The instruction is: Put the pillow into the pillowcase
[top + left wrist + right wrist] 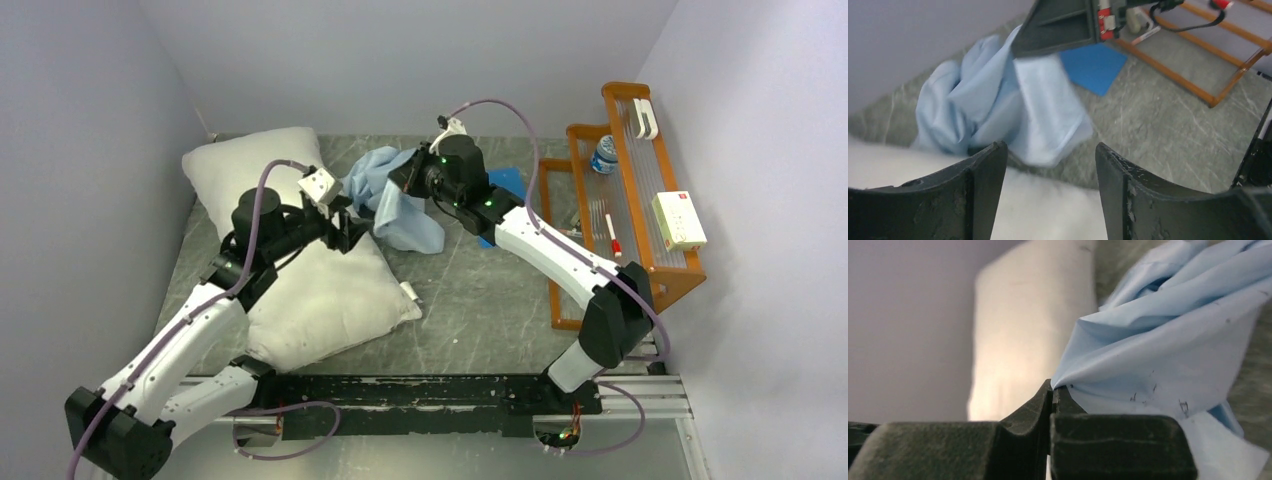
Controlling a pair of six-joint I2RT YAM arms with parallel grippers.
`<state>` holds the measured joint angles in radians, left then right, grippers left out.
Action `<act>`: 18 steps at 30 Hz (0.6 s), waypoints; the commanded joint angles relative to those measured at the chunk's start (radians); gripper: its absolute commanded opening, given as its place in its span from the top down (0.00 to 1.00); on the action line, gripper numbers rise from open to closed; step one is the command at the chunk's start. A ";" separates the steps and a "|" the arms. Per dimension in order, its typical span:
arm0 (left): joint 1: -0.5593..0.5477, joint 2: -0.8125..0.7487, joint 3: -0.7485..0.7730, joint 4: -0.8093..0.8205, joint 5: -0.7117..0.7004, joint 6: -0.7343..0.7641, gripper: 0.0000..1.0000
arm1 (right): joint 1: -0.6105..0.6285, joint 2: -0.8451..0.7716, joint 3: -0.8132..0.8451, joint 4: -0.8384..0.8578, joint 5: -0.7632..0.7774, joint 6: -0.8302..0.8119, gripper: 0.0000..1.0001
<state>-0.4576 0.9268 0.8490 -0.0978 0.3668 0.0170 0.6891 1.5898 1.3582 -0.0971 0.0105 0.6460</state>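
The off-white pillow (320,290) lies on the left of the table, under my left arm. The light blue pillowcase (395,205) is bunched at the back centre, lifted at one edge. My right gripper (402,176) is shut on a pinched edge of the pillowcase (1158,345) and holds it off the table. My left gripper (350,232) is open and empty, hovering over the pillow's right edge (1048,210), with the hanging pillowcase (1013,110) just beyond its fingertips. The pillow also shows behind the cloth in the right wrist view (1023,330).
A small flat darker-blue square (505,185) lies on the table behind the right arm. An orange wooden rack (640,190) with a bottle, a white box and small items stands at the right. Grey walls close the left and back sides.
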 commanded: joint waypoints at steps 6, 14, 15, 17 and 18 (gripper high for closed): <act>-0.129 0.142 -0.045 0.329 -0.053 0.151 0.28 | -0.010 -0.044 -0.085 0.276 -0.092 0.374 1.00; -0.214 0.216 -0.050 0.381 -0.322 0.270 0.29 | -0.009 -0.071 -0.071 0.265 -0.110 0.373 1.00; -0.221 0.228 -0.050 0.377 -0.338 0.279 0.30 | -0.009 -0.076 -0.071 0.262 -0.103 0.368 1.00; -0.232 0.247 -0.053 0.370 -0.378 0.311 0.35 | -0.010 -0.086 -0.069 0.252 -0.096 0.358 1.00; -0.234 0.247 -0.060 0.376 -0.407 0.327 0.39 | -0.010 -0.089 -0.065 0.246 -0.094 0.346 1.00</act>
<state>-0.6704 1.1500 0.7982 0.2237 0.0933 0.2531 0.6823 1.5501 1.2770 0.1143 -0.0845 0.9951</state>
